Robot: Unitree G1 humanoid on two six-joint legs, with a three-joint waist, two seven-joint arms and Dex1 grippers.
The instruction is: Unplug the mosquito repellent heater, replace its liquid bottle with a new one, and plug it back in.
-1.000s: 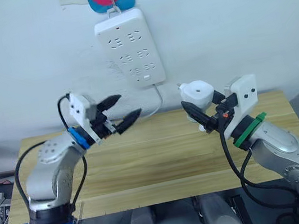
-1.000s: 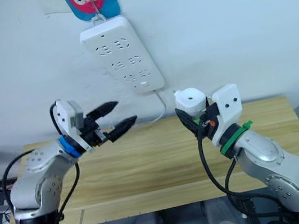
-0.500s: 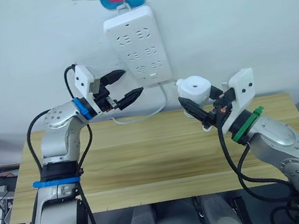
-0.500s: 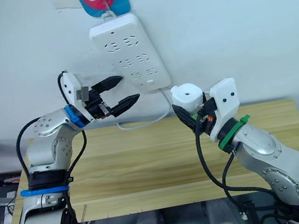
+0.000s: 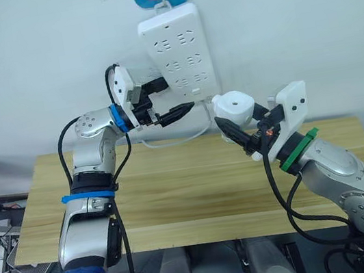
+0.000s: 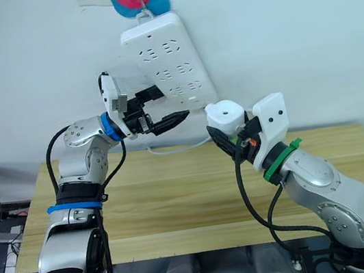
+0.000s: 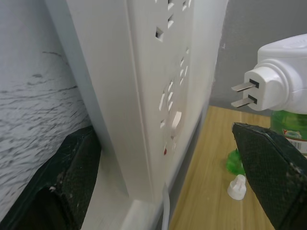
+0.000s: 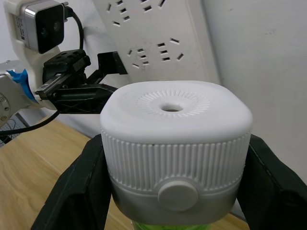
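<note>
Two grippers work beside the wall. At left, the left gripper (image 5: 175, 100) is spread wide around the lower end of the power strip (image 5: 178, 48), one finger at its left side edge, the other out in front of its face, apparently to steady the hanging strip against a push. To its right, the right gripper (image 5: 248, 141) is closed on the heater (image 5: 234, 106), held upright in the air, near the strip but apart from it. In the left wrist view its two prongs (image 7: 241, 94) face the sockets; a green bottle (image 7: 289, 128) sits under it. Plugging in appears to come next.

White ribbed heater (image 8: 175, 143) w/ green bottle (image 7: 290, 132), white strip (image 5: 178, 54).
</note>
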